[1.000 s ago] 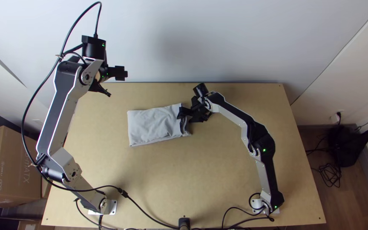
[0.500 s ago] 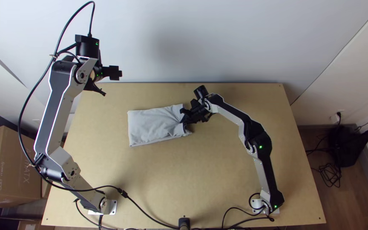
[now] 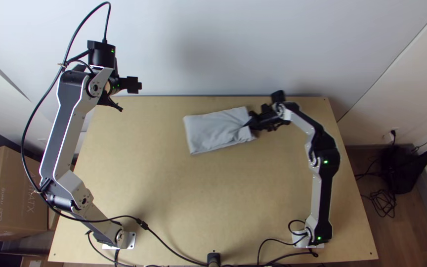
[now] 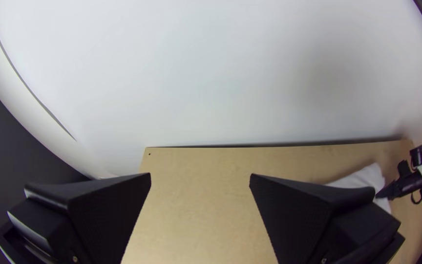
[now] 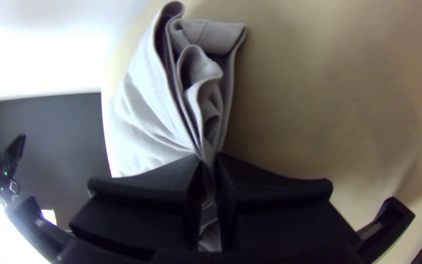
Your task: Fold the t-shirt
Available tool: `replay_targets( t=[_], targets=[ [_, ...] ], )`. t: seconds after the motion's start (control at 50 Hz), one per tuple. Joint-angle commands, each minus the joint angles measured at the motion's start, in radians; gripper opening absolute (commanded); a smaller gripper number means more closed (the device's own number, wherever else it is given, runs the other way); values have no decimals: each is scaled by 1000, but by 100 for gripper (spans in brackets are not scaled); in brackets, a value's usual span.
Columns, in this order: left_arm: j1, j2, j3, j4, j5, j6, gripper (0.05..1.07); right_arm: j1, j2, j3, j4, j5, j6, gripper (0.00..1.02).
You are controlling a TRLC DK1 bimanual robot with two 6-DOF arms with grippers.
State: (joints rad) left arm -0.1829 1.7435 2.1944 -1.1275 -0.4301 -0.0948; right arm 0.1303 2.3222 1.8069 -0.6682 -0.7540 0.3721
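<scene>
Both fingers of the right gripper (image 3: 251,123) are pressed together on the bunched end of the grey t-shirt (image 3: 213,131), cloth pinched between them. The shirt lies in the upper middle of the top view, folded in layers into a roughly rectangular bundle, slightly slanted, with creases running toward the held end on its right. In the right wrist view, stacked edges and a ribbed band show in the upper middle of the frame, narrowing down to the grip. Around the cloth is the light wooden table (image 3: 223,212); from the gripper, the right arm (image 3: 326,170) bends down to its base at the lower right of the top view. The left gripper (image 3: 132,85) is at the upper left there, well apart from the shirt; its fingers stand wide apart in the left wrist view, with nothing between them. Farther out, a white wall (image 3: 213,44) rises behind the table, and a cardboard box (image 3: 13,198) sits at the left edge of the top view.
</scene>
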Motion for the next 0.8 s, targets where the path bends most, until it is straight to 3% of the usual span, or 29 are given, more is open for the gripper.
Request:
replay_targets(
  t=[0.0,0.34,0.66,0.7,0.78],
  targets=[
    [8,-25,4,6,-1,13,103,-129,-14,-26,-11,24,-24,2],
    [8,-18,10,28,-1,18,103,-497,-15,2,-2,12,-18,2],
    [8,-18,10,40,1,18,103,-738,-14,6,1,21,-13,2],
    [8,-18,10,40,1,18,103,-756,-15,9,1,21,-15,13],
    [8,-21,11,41,1,18,103,-790,-21,14,1,30,-18,62]
  ],
)
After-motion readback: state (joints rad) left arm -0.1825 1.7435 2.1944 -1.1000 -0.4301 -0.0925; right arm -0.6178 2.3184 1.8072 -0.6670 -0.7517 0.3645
